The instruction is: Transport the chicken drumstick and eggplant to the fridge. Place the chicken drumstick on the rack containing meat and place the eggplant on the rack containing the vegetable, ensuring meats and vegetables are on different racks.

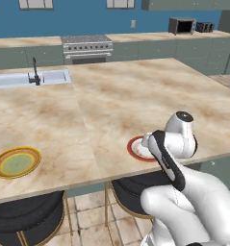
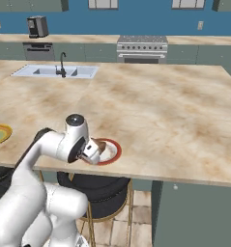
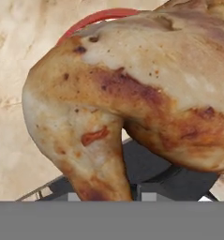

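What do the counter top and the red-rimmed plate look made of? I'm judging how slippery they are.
The counter top looks like polished beige marble or a stone-look laminate: cloudy brown veining and a smooth surface.

The red-rimmed plate looks like glazed ceramic: a smooth red rim around a pale centre. Plastic cannot be ruled out.

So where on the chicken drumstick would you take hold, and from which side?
Around the narrow shank. In the hand view the chicken drumstick tapers from a broad, rounded meaty end to a slim leg running toward the camera, which the jaws could probably span. It lies on the red-rimmed plate near the counter's front edge, so coming down from above seems best.
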